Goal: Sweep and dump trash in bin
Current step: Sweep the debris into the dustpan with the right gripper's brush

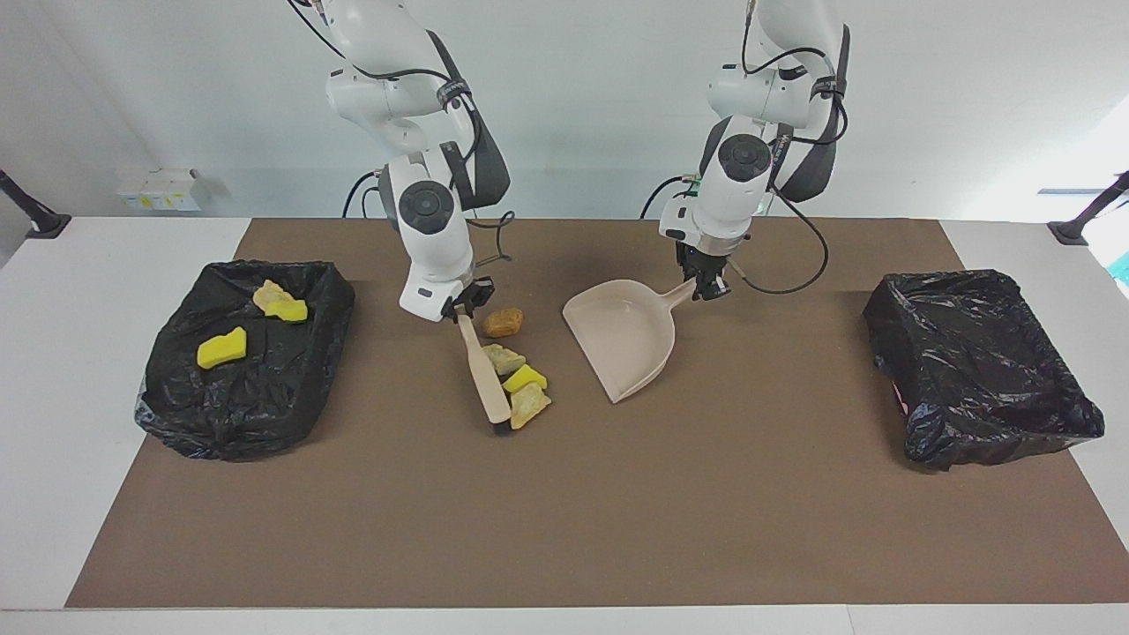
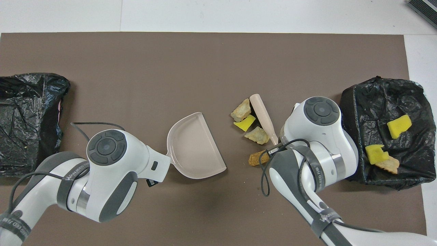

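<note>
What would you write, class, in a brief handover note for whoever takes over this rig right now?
Right gripper: shut on the brush handle, bristles on the mat against the scraps.
Left gripper: shut on the dustpan handle; pan rests on the mat, empty, mouth toward the scraps.
Loose on the mat between brush and dustpan: two tan chunks, one yellow sponge bit, one orange-brown lump.
Done: bin at the right arm's end holds two yellow bits and a tan chunk.
Left: sweep the four scraps into the dustpan and dump them. The bin at the left arm's end shows no trash.

Robot lab: white table [image 1: 53,370] with brown mat [image 1: 564,511], bare white wall [image 1: 573,106], camera stands [image 1: 1089,212] at tabletop corners.
</note>
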`<state>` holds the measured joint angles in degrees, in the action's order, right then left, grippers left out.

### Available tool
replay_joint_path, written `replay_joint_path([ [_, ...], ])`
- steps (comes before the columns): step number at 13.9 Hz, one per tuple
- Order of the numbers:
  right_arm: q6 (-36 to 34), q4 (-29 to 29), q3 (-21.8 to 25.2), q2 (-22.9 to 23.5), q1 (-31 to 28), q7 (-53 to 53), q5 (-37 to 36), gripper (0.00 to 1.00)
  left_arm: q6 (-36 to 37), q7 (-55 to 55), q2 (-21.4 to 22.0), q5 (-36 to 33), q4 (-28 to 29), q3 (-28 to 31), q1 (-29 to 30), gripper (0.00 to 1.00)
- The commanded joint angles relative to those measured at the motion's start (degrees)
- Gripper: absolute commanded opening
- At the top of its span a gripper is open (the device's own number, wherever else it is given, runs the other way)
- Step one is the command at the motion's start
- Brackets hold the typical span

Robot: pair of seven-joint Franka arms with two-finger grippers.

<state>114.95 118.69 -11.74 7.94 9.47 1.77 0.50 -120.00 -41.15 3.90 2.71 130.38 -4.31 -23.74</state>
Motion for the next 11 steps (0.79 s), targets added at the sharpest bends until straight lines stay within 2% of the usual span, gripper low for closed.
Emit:
replay_joint_path([
  [1,0.6,0.4,-0.4,-1.2,3.6,1.7,0.4,0.00,-1.4,1.1,0.8,0.6,1.6,0.7,-1.0,0.00],
  [4,0.6,1.1,-0.8,-2.5,7.9,2.0,1.4,0.00,-2.9,1.5,0.4,0.6,2.7,0.6,-1.5,0.00],
  [7,1.3,2.2,-0.8,-3.6,10.7,1.3,11.7,0.00,-3.7,2.1,0.5,0.6,3.0,0.7,-1.8,0.00],
  [11,0.9,1.1,-1.2,-3.8,11.9,-4.4,20.0,0.00,-3.7,2.2,0.5,0.6,3.0,0.7,-1.8,0.00],
])
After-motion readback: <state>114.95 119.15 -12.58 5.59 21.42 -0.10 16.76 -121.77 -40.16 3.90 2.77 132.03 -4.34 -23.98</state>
